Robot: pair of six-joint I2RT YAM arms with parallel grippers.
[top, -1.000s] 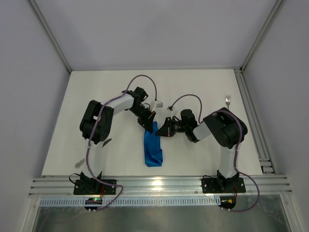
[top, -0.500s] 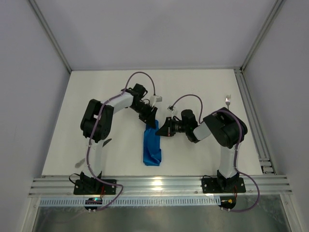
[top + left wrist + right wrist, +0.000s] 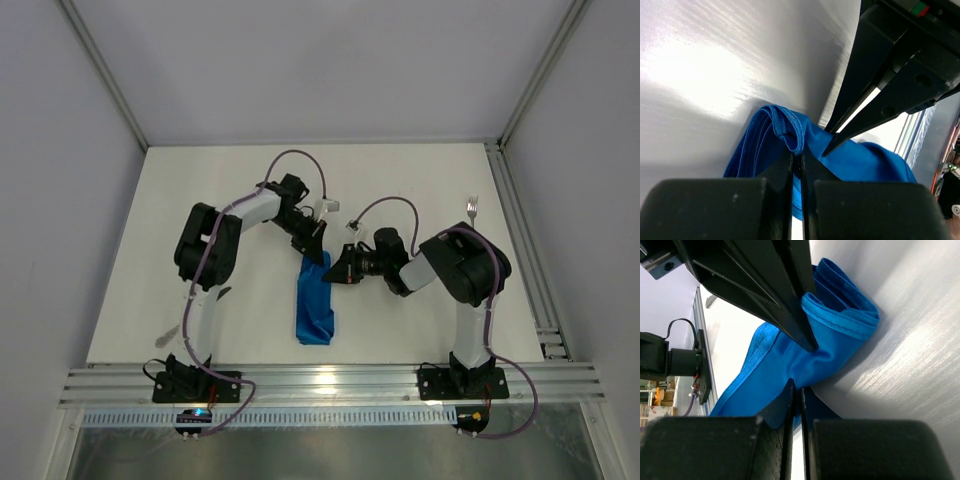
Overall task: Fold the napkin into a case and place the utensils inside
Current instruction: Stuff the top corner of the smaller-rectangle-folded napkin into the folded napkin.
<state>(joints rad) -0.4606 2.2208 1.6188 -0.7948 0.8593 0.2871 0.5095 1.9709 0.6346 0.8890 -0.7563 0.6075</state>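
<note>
The napkin (image 3: 314, 298), already a narrow bright blue strip of several layers, lies in the middle of the table (image 3: 420, 180) between the two arms, running from near to far. The main risk sits at its far end, where both sets of fingers are working on the same small patch of cloth. The left fingers (image 3: 796, 159) are closed on the stitched hem of the far fold. The right fingers (image 3: 796, 392) are closed on a layer just beside it, their tips almost touching the left ones. If the two pull in different directions, or lift unevenly, the stacked layers could slide apart and the pouch would lose its shape. A pinch that has caught only one layer, or all of them, would open the wrong gap or none at all. Being so close, the fingers could also knock one another. The cloth itself looks soft, thin and plain, with a rolled, rounded far end and a slightly crumpled near end rather than a crisp rectangle. The fork (image 3: 472, 208) lies well apart at the far right of the table, so nothing is inside the case yet. A small dark piece (image 3: 222, 292) near the left arm may be the other utensil, though the overhead view is too small to be sure.
</note>
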